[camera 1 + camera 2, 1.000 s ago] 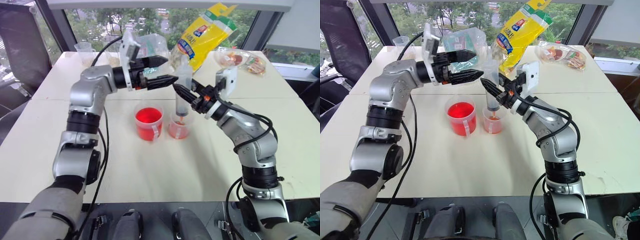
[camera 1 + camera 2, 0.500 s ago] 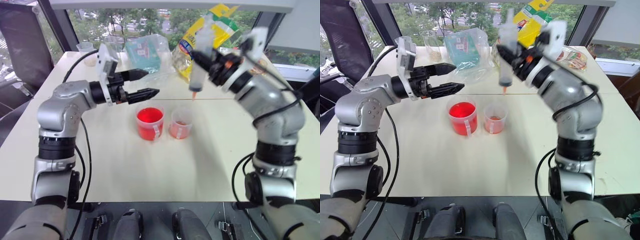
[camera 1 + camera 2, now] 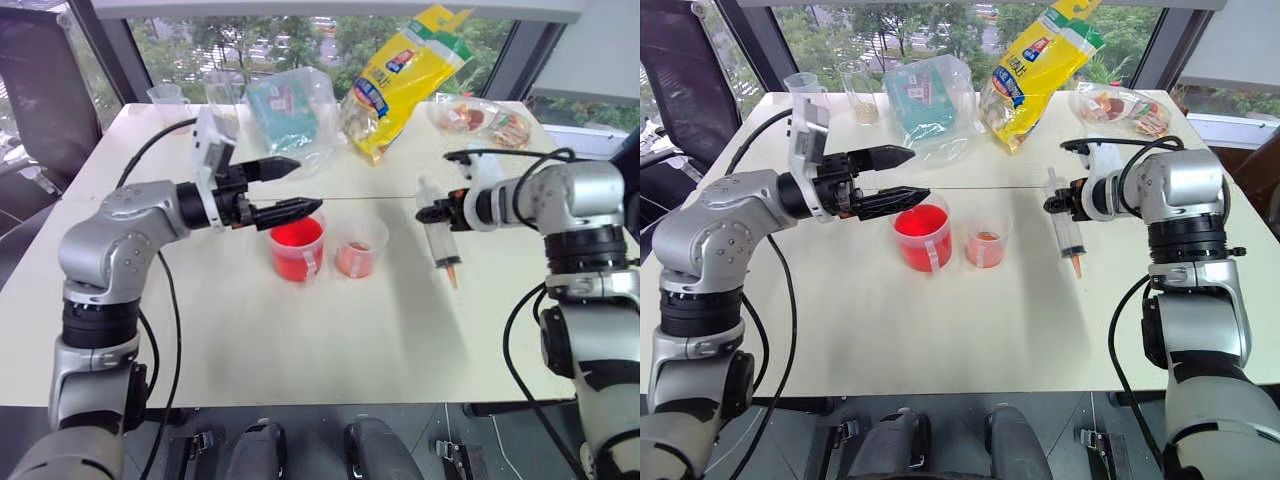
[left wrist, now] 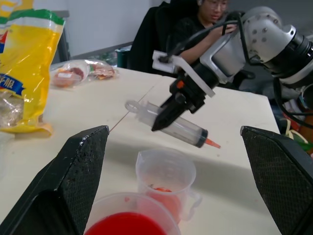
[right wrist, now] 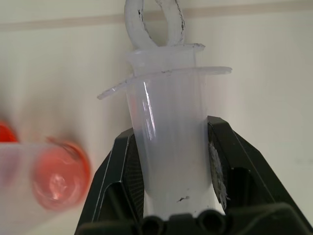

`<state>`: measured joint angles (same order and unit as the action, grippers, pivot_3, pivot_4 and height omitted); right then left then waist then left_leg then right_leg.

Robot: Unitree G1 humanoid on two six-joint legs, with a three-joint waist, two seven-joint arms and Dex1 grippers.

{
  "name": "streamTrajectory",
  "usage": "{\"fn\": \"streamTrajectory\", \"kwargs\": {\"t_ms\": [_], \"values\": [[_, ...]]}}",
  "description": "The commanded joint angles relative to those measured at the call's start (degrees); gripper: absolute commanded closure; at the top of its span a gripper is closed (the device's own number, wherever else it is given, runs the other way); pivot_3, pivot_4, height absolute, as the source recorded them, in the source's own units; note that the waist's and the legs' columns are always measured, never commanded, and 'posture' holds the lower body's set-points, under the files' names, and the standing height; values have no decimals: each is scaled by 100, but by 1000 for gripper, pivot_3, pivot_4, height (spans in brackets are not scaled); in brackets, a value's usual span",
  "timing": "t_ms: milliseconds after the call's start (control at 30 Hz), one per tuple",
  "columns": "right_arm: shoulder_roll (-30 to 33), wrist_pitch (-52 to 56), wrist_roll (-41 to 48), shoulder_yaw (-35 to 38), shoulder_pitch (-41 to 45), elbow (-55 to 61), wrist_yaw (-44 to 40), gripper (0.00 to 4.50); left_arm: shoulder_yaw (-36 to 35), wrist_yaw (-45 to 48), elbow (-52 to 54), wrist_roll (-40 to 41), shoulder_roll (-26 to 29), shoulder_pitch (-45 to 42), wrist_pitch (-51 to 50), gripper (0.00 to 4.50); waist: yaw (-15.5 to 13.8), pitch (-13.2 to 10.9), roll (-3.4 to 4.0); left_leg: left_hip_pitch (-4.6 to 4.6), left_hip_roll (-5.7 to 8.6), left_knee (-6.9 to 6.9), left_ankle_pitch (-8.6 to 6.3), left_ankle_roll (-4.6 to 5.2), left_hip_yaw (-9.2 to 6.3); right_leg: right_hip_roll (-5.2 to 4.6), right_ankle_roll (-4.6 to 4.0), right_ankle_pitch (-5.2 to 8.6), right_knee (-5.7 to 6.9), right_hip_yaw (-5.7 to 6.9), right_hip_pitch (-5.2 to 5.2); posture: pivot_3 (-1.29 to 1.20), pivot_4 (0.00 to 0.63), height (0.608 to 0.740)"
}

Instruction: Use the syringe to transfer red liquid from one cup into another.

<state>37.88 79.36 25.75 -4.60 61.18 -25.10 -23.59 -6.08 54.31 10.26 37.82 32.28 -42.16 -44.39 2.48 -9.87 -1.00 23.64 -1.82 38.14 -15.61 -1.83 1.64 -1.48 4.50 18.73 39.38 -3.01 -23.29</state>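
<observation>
Table [image 3: 300, 340], white and wide, carries everything here, with windows behind its far edge. Along that far edge lie a tall yellow snack bag [image 3: 400, 80], a clear bag holding a teal packet [image 3: 285, 110], a small clear bag of red and orange snacks [image 3: 480, 118], and two clear beakers [image 3: 860, 90] with beige contents at the far left corner.

Near the table's middle stand two clear plastic cups side by side, close but apart. The larger cup [image 3: 297, 247], on the left, is vivid with red liquid [image 3: 296, 234] and has a clear, whitish handle on its near side. The smaller cup [image 3: 361, 245], on the right, holds only a shallow pale pinkish-red layer at the bottom.

The left gripper [image 3: 290, 190] hovers level above and just behind the larger cup, pointing toward the right, its two black fingers spread wide and holding nothing.

The right gripper [image 3: 432, 212] is off to the right of both cups, its fingers pinched around the barrel of the syringe [image 3: 441, 243]. The syringe hangs in the air above bare table, well clear of the smaller cup, tilted with its orange-red tip pointing down and toward the near side and its plunger ring uppermost. The barrel looks clear.

In the left wrist view a seated person [image 4: 205, 19] is visible beyond the table.
</observation>
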Motion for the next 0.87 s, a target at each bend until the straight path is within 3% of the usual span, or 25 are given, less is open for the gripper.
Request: {"fn": "streamTrajectory", "kwargs": {"t_ms": [33, 167, 367, 533, 867], "values": [[61, -224, -278, -196, 64, -209, -247, 3107, -108, -169, 229, 103, 1, 24, 93, 52, -1, 0, 0, 0, 0, 0, 0, 0, 0, 0, 0, 0, -1, 0, 1, 0, 150, 740], [-108, -475, -541, -256, -14, -559, -339, 3107, -51, -289, 378, 128, -5, 156, 98, 52, -2, 0, 0, 0, 0, 0, 0, 0, 0, 0, 0, 0, -1, 0, 1, 0, 150, 740], [-104, -560, -723, -258, -159, -405, -528, 77, -54, -304, 556, 164, 138, 349, 29, 0, 0, 0, 0, 0, 0, 0, 0, 0, 0, 0, 0, 0, -1, 0, 1, 0, 150, 740], [402, -472, -502, -202, -479, 1011, -1034, 27, -185, -297, 700, 286, 403, 523, -81, 0, -8, 0, 1, 1, 0, 0, 0, 0, -1, 0, 0, 0, -2, 1, 0, 0, 150, 740], [1155, -130, 1399, 1851, -1583, 4223, -2240, 27, -574, -485, 1227, 804, 928, 1019, -476, 0, -22, 0, 0, 3, 0, -1, -3, 5, -10, -4, 0, 0, -13, 7, 12, 0, 150, 740]]}}
